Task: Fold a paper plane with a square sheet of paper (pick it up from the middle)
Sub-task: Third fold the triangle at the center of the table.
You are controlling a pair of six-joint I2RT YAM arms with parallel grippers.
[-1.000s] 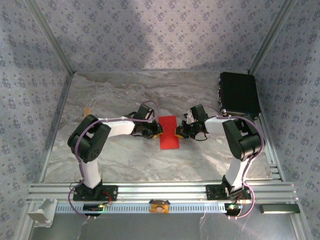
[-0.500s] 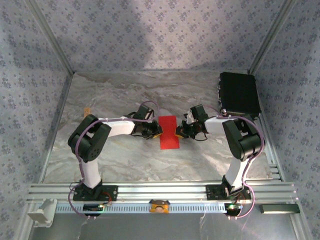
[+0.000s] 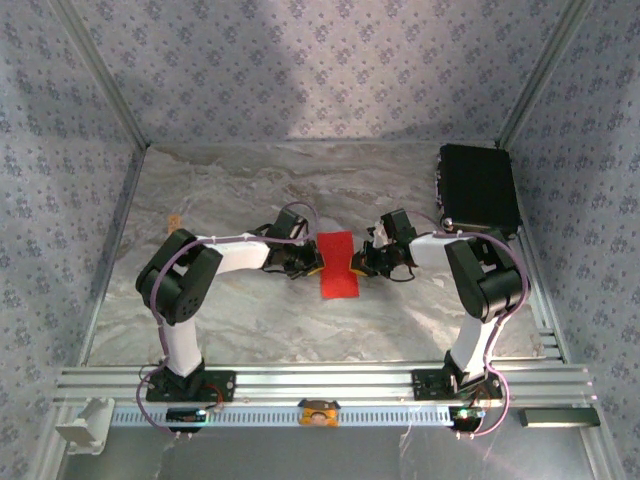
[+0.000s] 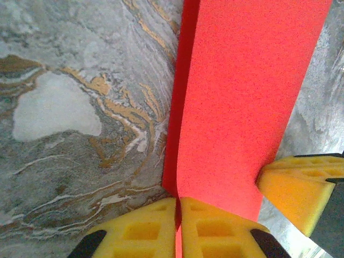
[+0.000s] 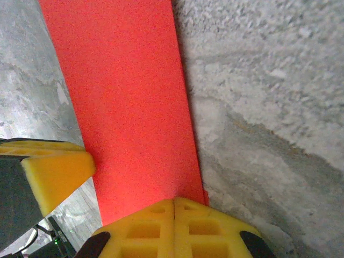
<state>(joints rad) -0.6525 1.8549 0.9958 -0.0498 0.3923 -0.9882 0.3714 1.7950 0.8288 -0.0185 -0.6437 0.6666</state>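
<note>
The square sheet of paper [image 3: 338, 265] lies folded into a narrow bright red strip at the middle of the marble table. My left gripper [image 3: 317, 268] is at its left long edge. In the left wrist view the left gripper [image 4: 178, 202] is shut, its yellow pads pinching a raised red fold of the paper [image 4: 242, 97]. My right gripper [image 3: 359, 266] sits at the strip's right edge. In the right wrist view the right gripper [image 5: 174, 202] is shut tight with its pads over the edge of the paper [image 5: 123, 91]. No red shows in their seam.
A black box [image 3: 478, 187] stands at the back right corner. A small orange scrap [image 3: 173, 221] lies at the far left. An aluminium rail [image 3: 320, 384] runs along the near edge. Patterned walls enclose the table on three sides.
The left gripper's jaws have closed onto the paper's left edge. The arms and the paper have hardly shifted, and the right gripper has stayed shut.
</note>
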